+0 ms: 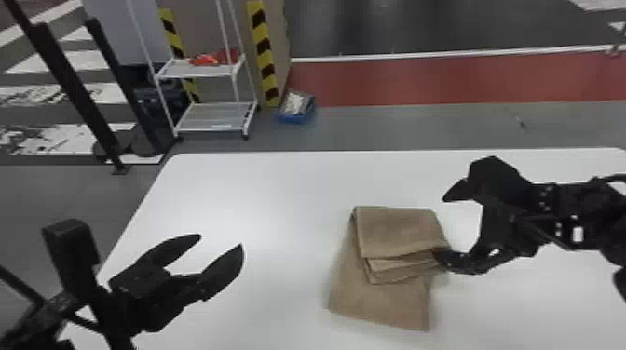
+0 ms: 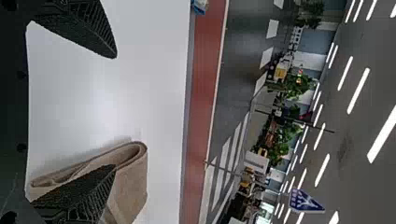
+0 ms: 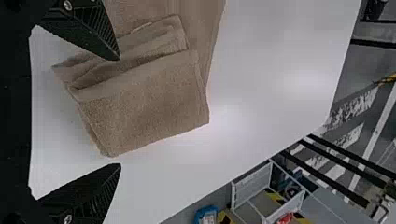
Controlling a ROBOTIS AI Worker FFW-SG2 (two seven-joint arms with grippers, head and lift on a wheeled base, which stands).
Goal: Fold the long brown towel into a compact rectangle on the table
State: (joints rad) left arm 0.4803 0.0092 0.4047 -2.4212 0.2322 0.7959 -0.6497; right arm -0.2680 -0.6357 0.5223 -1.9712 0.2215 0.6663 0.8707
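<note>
We're mid-fold on the long brown towel (image 1: 400, 230); its flat tail (image 1: 382, 305) should fold next. Our black, flat-fingered left gripper (image 1: 220, 241) and right gripper (image 1: 449, 225) gape, empty.

left gripper (image 1: 221, 241) spread, right gripper (image 1: 439, 226) spread wide

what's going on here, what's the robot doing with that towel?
It's partway through folding the brown towel on the white table. The far end lies in stacked layers; a flatter length sticks out toward the robot, so it isn't a compact rectangle yet. The right gripper is at the stack's right side, jaws open, one over the layers' edge; contact is unclear. The left gripper is off to the towel's left, open and empty.
</note>
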